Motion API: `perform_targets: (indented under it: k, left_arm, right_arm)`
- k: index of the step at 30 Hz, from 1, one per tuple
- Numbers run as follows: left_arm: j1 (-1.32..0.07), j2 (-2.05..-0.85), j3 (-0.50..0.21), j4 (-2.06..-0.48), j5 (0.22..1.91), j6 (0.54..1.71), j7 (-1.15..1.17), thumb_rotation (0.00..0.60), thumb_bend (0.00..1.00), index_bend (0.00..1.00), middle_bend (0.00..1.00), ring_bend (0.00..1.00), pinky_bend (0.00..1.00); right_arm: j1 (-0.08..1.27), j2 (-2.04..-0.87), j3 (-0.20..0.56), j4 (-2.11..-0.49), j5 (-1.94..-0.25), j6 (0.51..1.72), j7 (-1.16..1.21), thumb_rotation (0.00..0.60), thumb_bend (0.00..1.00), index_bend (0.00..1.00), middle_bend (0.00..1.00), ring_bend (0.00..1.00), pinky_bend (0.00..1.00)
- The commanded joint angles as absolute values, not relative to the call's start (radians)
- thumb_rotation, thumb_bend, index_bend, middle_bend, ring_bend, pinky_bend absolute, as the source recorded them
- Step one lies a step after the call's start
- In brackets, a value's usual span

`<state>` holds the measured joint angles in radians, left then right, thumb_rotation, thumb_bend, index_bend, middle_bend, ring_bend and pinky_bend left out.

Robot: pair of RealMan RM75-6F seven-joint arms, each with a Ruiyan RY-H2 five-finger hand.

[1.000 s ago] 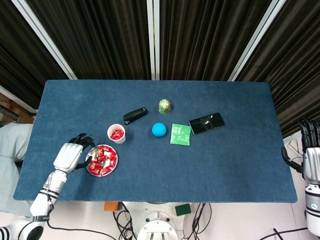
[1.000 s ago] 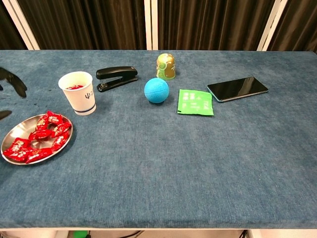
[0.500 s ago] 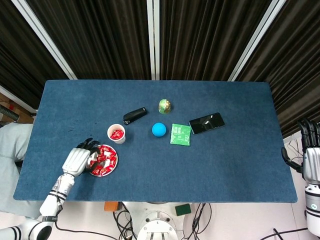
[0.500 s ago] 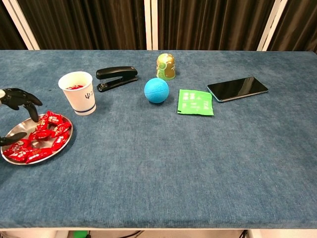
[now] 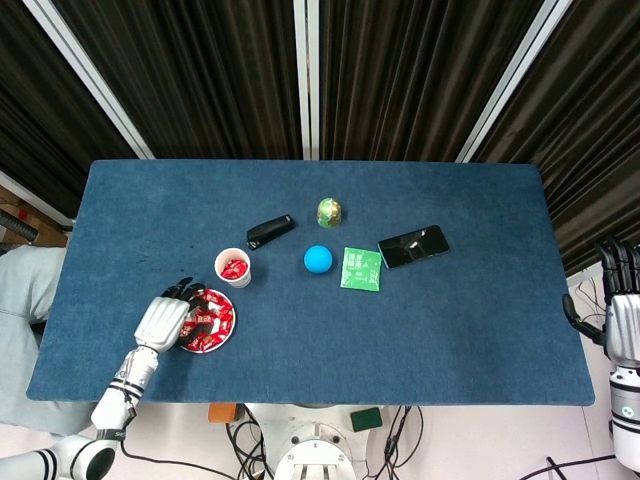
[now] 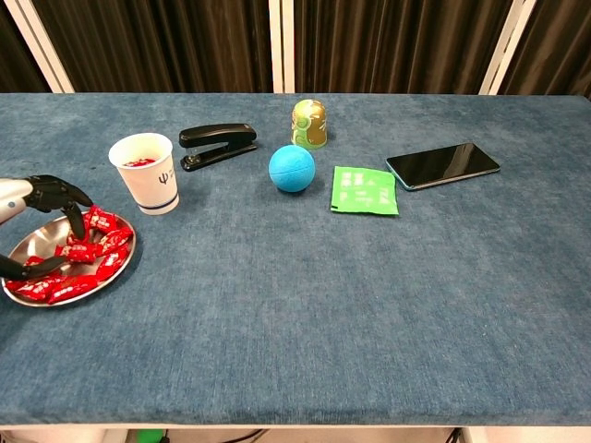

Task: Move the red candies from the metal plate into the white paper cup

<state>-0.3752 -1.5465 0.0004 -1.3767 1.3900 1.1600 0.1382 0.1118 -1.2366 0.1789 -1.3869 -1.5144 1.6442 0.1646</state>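
Note:
A metal plate point(image 6: 28, 242) point(image 5: 222, 338) holding several red candies point(image 6: 92, 245) point(image 5: 212, 320) sits near the table's front left. My left hand point(image 6: 46, 226) point(image 5: 168, 320) reaches over the plate's left side, fingers spread and curved down, fingertips among the candies; no candy is clearly pinched. Behind the plate stands the white paper cup point(image 6: 146, 173) point(image 5: 233, 267), with red candy visible inside. My right hand point(image 5: 622, 315) hangs off the table's right edge in the head view, away from everything.
A black stapler point(image 6: 217, 145), a green-gold egg-shaped can point(image 6: 308, 124), a blue ball point(image 6: 292, 168), a green packet point(image 6: 365, 190) and a black phone point(image 6: 443, 164) lie across the table's middle and right.
My left hand has moved right from beside the plate to over it, and its fingers have come down into the candies. The right hand has not moved.

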Motion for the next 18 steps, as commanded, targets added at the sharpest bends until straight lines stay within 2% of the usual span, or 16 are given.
perform_targets:
  k: [1, 13, 18]
  left_arm:
    - [-0.379, -1.550, -0.001, -1.372, 1.387, 1.150, 0.141, 0.600, 0.33, 0.43, 0.17, 0.06, 0.22]
    - [-0.380, -1.560, 0.003, -1.357, 1.387, 1.136, 0.175, 0.600, 0.33, 0.47, 0.17, 0.06, 0.22]
    - [-0.378, -1.565, 0.001, -1.352, 1.400, 1.150, 0.177, 0.600, 0.34, 0.53, 0.17, 0.06, 0.22]
  right_arm:
    - [0.112, -1.237, 0.179, -1.386, -1.513, 1.644, 0.165, 0.600, 0.34, 0.00, 0.00, 0.00, 0.00]
    - [0.114, -1.240, 0.180, -1.380, -1.510, 1.639, 0.168, 0.600, 0.34, 0.00, 0.00, 0.00, 0.00]
    - [0.114, -1.239, 0.182, -1.381, -1.509, 1.639, 0.167, 0.600, 0.34, 0.00, 0.00, 0.00, 0.00]
